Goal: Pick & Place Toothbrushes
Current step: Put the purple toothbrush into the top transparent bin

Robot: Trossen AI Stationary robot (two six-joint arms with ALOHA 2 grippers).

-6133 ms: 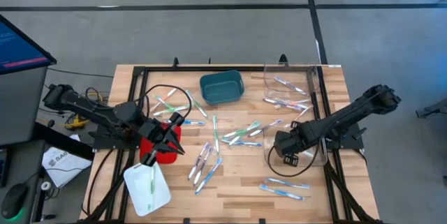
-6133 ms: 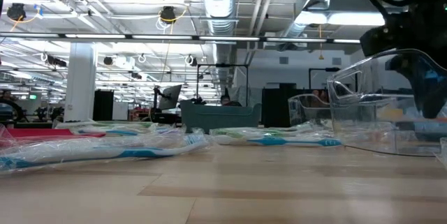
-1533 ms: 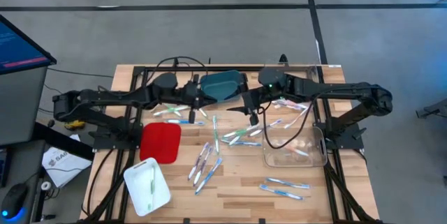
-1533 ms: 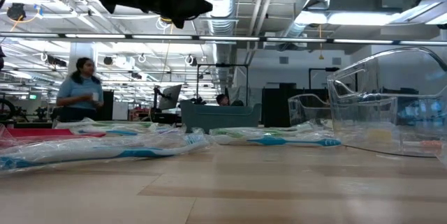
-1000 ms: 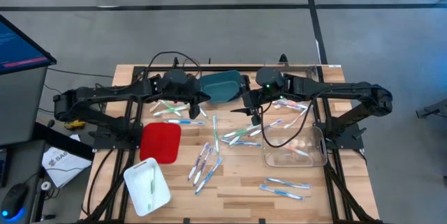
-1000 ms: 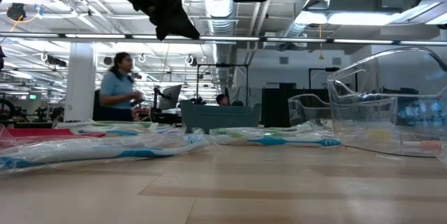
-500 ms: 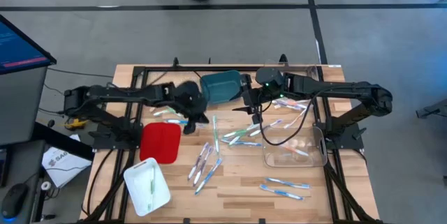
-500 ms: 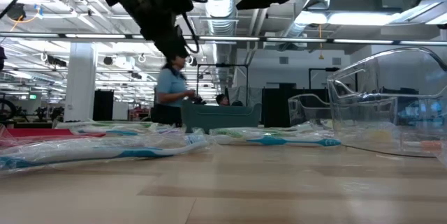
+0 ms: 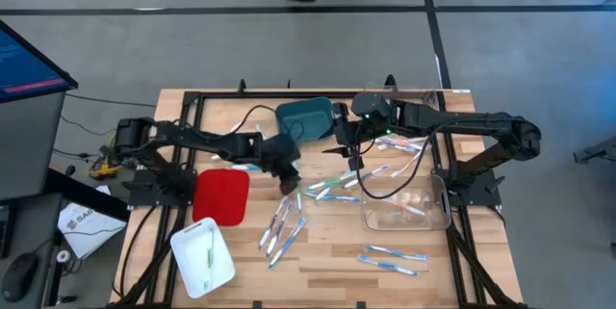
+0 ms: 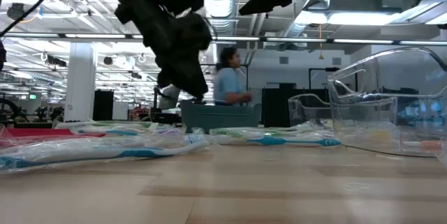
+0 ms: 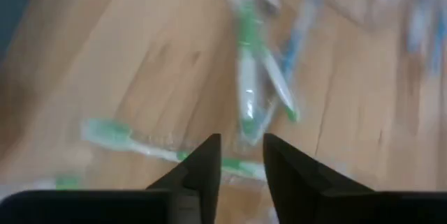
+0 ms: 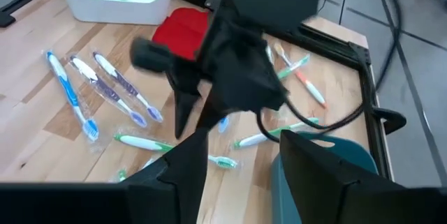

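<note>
A: Where is the left gripper (image 9: 288,185)?
B: Above the middle of the surface (image 9: 337,256), over loose toothbrushes (image 9: 334,185), jaws parted with nothing between them.
A: And the right gripper (image 9: 352,160)?
B: Beside the teal bin (image 9: 306,120), over the same scatter, jaws apart and empty. More toothbrushes lie in the clear container (image 9: 405,209).

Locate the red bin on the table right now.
In the high view the red bin sits on the table's left half, just above the white bin and left of the left claw, which hangs over the scattered toothbrushes.
</note>
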